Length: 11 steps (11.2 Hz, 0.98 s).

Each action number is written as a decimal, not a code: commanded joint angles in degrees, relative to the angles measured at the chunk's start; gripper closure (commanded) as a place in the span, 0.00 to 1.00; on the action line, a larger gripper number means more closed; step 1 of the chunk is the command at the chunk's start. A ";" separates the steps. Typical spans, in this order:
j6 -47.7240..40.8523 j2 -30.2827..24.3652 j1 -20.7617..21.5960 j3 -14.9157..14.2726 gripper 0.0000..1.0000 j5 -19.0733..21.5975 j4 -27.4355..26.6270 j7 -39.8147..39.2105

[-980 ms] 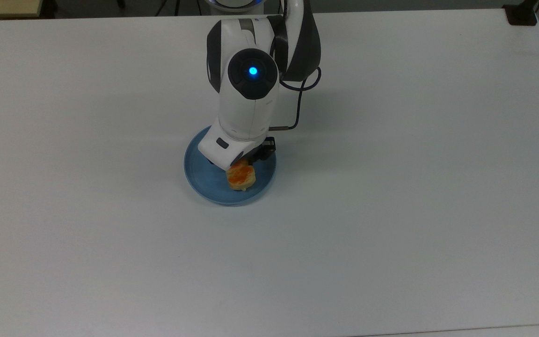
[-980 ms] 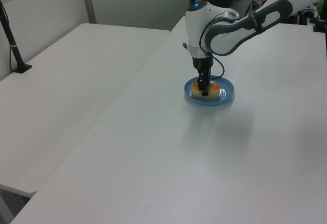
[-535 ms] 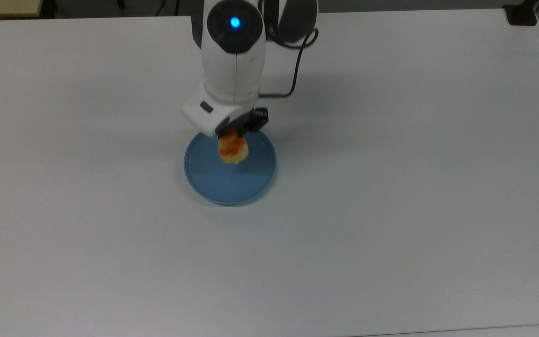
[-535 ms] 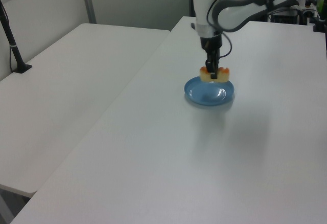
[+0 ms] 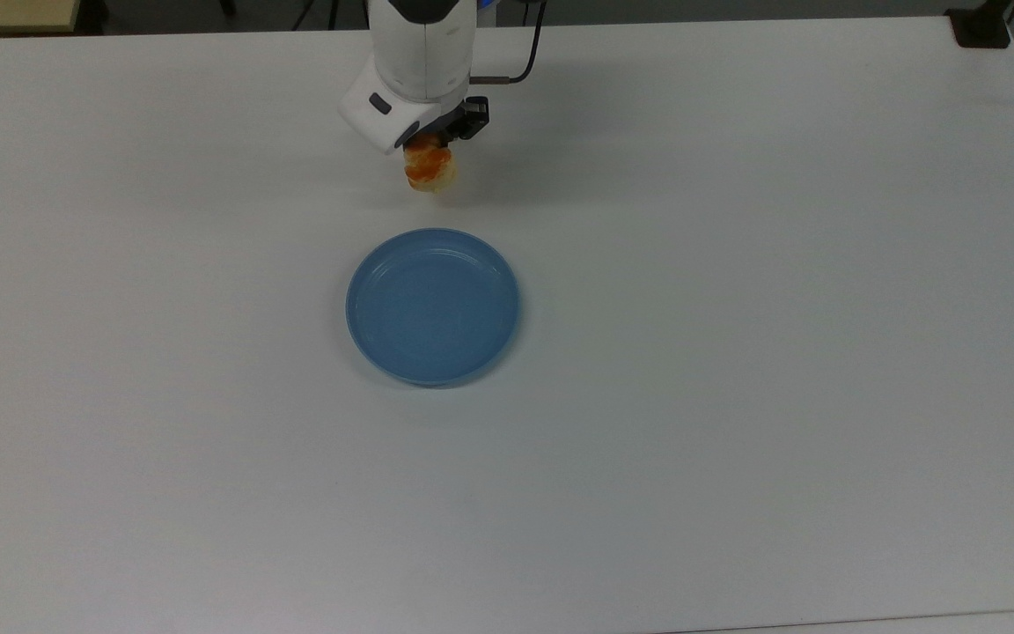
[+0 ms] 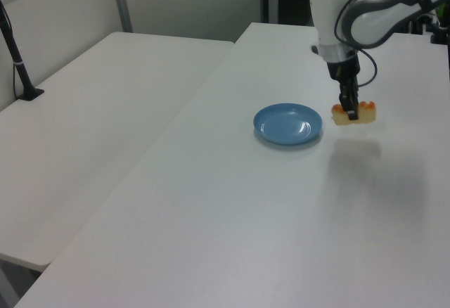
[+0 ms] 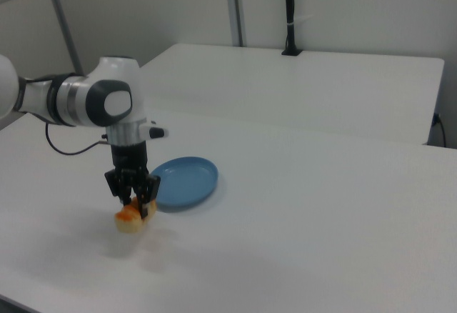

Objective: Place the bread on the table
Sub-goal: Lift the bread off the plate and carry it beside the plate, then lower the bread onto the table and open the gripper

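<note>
My claw (image 6: 347,113) is clenched on the bread (image 6: 354,114), gripping it at mid-length. The bread hangs clear of the white bench (image 5: 736,352), its shadow lying on the surface beneath. It is off the blue plate (image 5: 433,305), above it in the top view and at the left view's right. The plate sits bare on the bench.

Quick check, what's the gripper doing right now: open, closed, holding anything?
Gripper: closed on the bread, holding it in the air above the table, clear of the blue plate.
</note>
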 commanded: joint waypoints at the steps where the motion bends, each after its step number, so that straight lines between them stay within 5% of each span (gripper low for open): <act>1: 4.16 1.75 0.37 -0.56 0.57 1.09 -4.90 0.63; 2: 5.90 2.99 0.37 -0.56 0.47 0.66 -4.81 2.04; 4: 7.32 3.80 0.28 -0.56 0.00 -0.13 -4.72 2.58; 8: 2.78 2.05 0.19 -0.56 0.00 -0.93 0.26 1.80; 11: -6.53 1.86 0.02 -0.56 0.00 -0.23 17.36 2.14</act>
